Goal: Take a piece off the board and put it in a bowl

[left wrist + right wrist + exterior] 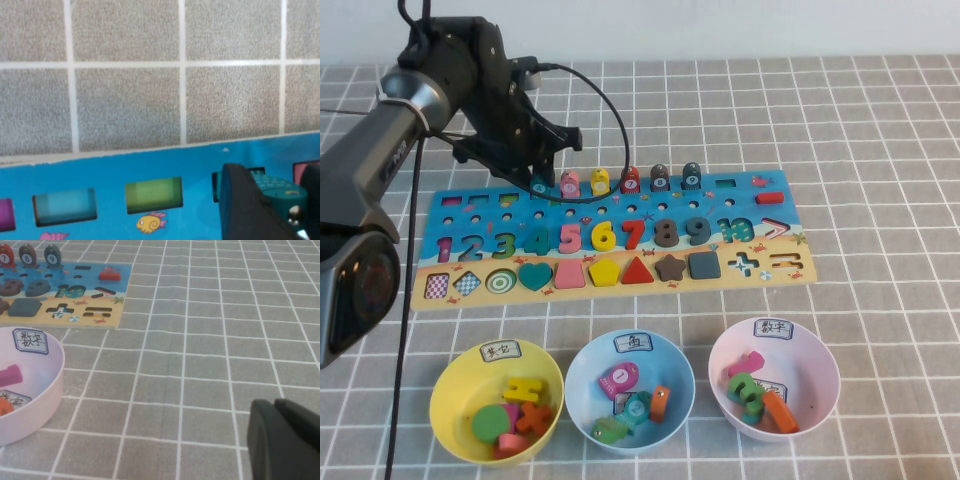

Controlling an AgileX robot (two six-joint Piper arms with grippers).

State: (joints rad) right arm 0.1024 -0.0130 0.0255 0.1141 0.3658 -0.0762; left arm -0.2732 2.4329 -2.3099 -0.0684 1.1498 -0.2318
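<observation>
The board point(790, 275) lies across the middle of the table. The teal piece point(538, 185) stands in the board's far row, left of a pink one. My left gripper point(540, 176) is down on it. In the left wrist view the board point(100, 167) fills the lower part, and the piece point(272, 190) sits between my black fingers point(242, 205), which close on its sides. The light blue bowl point(574, 372) stands in front of the board, in the middle, holding several pieces. My right gripper point(274, 404) is shut and empty over bare cloth, out of the high view.
A yellow bowl point(450, 385) stands front left and a pink bowl point(823, 362) front right, both holding pieces. Pink point(570, 183), yellow point(600, 181) and red point(630, 179) pieces stand right of the teal one. A black cable point(610, 110) loops above the board.
</observation>
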